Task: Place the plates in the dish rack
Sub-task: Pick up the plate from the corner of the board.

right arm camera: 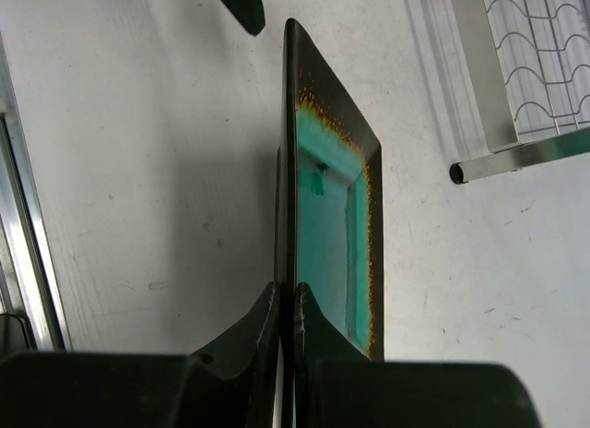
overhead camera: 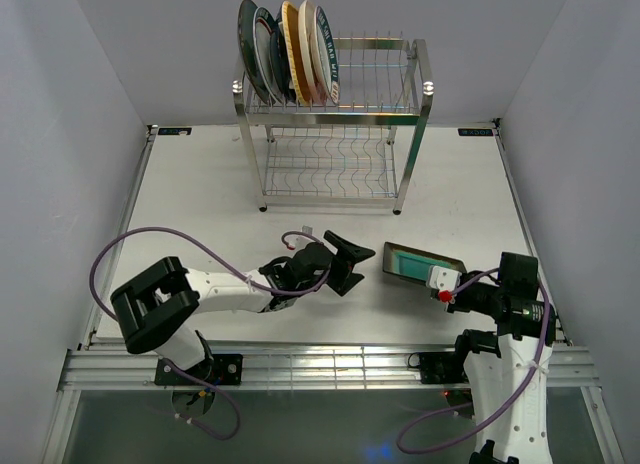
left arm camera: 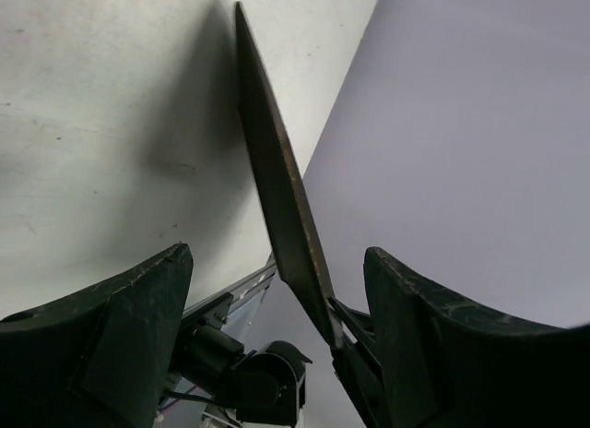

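Green square plate (overhead camera: 410, 259) clamped in right gripper (overhead camera: 433, 275); left gripper (overhead camera: 357, 266) agape just beside it.

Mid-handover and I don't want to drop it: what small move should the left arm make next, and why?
Probably ease the left gripper forward a touch before closing. The right gripper is shut on one edge of the green square plate, and the open left fingers are close to its free edge but still just short of it.
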Controlling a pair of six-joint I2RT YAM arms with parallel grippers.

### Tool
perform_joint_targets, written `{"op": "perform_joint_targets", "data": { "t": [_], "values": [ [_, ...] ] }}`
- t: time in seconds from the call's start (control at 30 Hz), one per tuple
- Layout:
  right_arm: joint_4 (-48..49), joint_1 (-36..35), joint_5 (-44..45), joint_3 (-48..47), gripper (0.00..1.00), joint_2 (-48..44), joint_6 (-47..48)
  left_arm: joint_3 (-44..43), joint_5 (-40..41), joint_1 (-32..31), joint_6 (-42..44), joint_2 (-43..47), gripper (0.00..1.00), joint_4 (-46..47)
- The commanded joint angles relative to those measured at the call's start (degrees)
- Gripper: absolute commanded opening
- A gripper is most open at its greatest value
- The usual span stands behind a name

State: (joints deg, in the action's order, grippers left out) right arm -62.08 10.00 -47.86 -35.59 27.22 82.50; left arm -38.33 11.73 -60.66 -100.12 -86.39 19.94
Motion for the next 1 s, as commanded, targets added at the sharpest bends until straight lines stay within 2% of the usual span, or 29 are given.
{"op": "perform_joint_targets", "data": {
  "t": [0.0,0.6,0.67,0.77,0.87,0.9,0.97],
  "values": [
    [-9.72,-0.07,-19.82,-3.34,0.08,-2.52,20.42,-2.1,-4.86,0.81,-4.39,-2.02,0.85,0.44],
    [-12.97,-0.07,-20.79,-4.13,0.08,-4.46,22.18,-9.22,-10.93,0.9,-4.65,-10.55,0.82,4.14],
    [-12.97,-0.07,-20.96,-4.04,0.08,-4.72,22.18,-9.75,-11.64,0.81,-4.91,-11.69,0.8,4.58],
    [-12.97,-0.07,-21.23,-3.96,0.08,-4.72,22.27,-11.06,-14.36,0.81,-5.09,-14.06,0.71,5.89],
    [-12.97,0.02,-21.14,-3.87,0.08,-4.98,22.27,-11.6,-15.24,0.81,-5.44,-15.74,0.59,7.29],
    [-12.97,-0.07,-21.05,-3.78,0.08,-5.07,22.27,-11.51,-15.24,0.72,-5.61,-15.91,0.53,7.56],
    [-12.97,0.02,-20.88,-3.43,0.08,-5.43,22.44,-10.9,-14.89,0.81,-5.79,-16.0,0.47,8.79]
  ]
}}
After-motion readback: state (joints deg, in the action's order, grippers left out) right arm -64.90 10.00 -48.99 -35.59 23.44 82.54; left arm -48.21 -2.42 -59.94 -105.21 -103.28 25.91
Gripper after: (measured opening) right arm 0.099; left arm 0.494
